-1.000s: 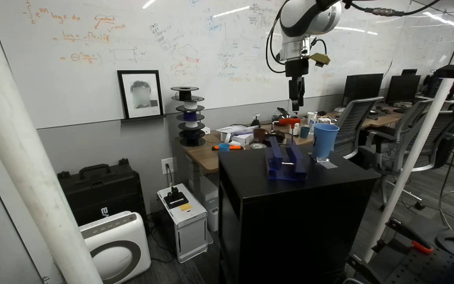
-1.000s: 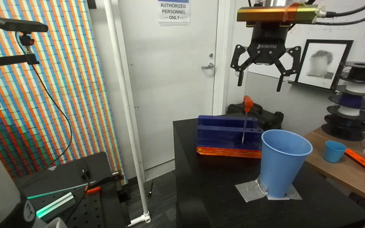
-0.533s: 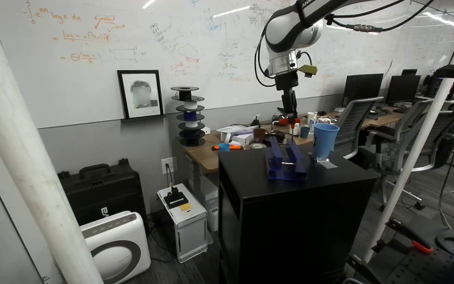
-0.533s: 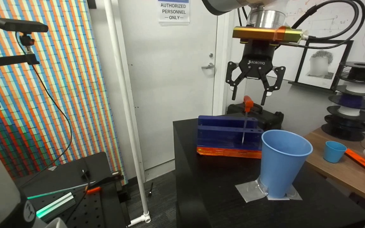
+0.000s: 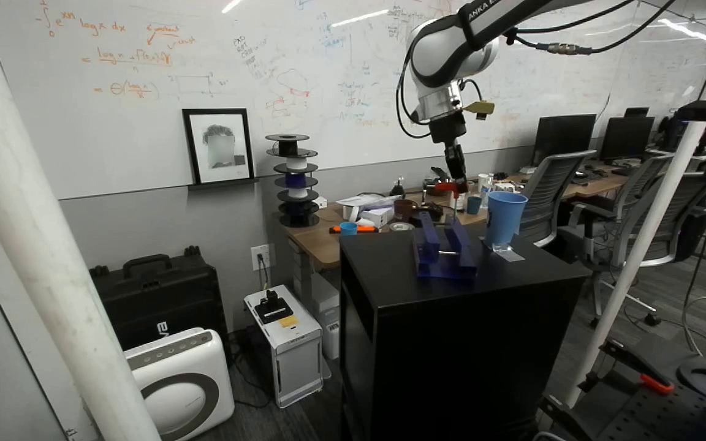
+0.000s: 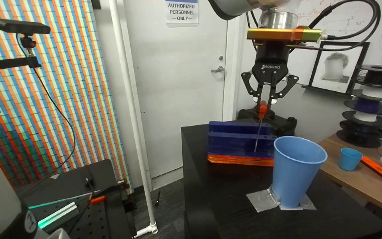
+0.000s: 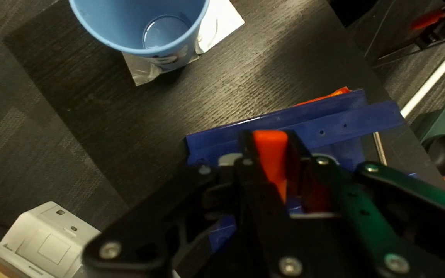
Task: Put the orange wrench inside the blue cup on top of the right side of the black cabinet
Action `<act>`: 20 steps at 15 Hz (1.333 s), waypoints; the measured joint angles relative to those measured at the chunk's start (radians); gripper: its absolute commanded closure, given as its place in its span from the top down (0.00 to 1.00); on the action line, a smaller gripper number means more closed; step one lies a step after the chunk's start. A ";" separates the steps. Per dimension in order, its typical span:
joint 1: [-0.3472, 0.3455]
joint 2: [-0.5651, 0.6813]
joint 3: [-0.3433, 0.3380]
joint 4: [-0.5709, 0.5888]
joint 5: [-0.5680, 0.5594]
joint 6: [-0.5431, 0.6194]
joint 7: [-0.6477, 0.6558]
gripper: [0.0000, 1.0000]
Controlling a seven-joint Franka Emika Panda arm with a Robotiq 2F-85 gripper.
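Black two-fingered gripper [image 6: 264, 105]: clamped on orange-handled metal wrench [image 7: 271, 154] near sky-blue tapered plastic cup [image 6: 297, 172]
Wrist view: cup partly cropped

The cabinet [image 5: 463, 355] is black and its top is flat; in an exterior view it stands to the lower right of the centre. The wrist view shows a fine grain on this top, and a soft shine at the upper middle. The cup [image 6: 295, 177] stands upright on it, at the lower right in an exterior view, with grey tape [image 6: 260, 200] lying at its foot. The box [image 6: 234, 142], dark blue, with an orange strip [image 6: 239, 160] along its lower edge, rests further to the left; in the wrist view it lies right of the centre, apart from the cup.
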 measured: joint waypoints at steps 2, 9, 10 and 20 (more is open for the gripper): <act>0.000 0.000 0.000 0.001 -0.015 0.000 -0.010 0.12; 0.001 -0.027 0.003 0.024 -0.031 -0.021 -0.031 0.12; 0.001 -0.042 0.005 0.027 -0.031 -0.032 -0.034 0.12; 0.004 -0.278 -0.004 0.034 -0.031 -0.185 0.007 0.11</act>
